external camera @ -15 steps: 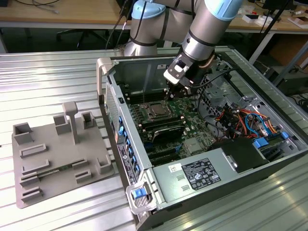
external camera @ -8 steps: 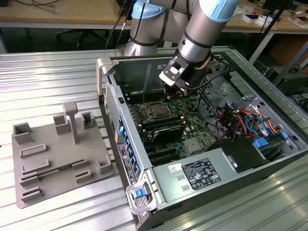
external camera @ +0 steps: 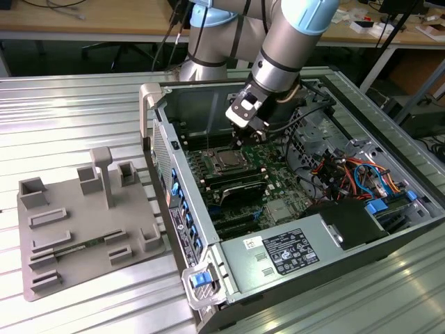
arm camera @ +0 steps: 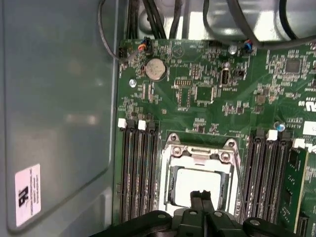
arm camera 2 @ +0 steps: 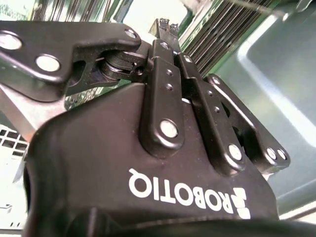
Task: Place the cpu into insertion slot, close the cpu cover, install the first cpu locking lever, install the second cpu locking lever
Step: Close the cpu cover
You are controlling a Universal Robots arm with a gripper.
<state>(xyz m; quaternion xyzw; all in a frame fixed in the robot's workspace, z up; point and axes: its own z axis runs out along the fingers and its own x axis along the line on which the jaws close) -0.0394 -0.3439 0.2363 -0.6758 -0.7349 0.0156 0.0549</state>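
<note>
The cpu [arm camera: 183, 183] lies in the insertion slot [arm camera: 163, 148] on the green motherboard, its silver top showing through the cut-out of the cpu cover [arm camera: 198, 156]. The cover lies flat over the chip. A thin metal lever [arm camera: 240, 170] runs along one side of the socket. My gripper [arm camera: 201, 198] hangs just above the chip's edge with its two black fingers pressed together and nothing between them. In the exterior view the gripper [external camera: 239, 141] sits inside the open computer case, right over the socket [external camera: 226, 161]. The second wrist view shows the closed fingers [arm camera 2: 165, 30] from behind.
Long black memory slots [arm camera: 138, 173] flank the socket on both sides. The grey case wall [arm camera: 59, 98] stands close beside the board, and cables [external camera: 348, 170] crowd the case. A grey fixture plate [external camera: 83, 223] lies on the table at the exterior view's left.
</note>
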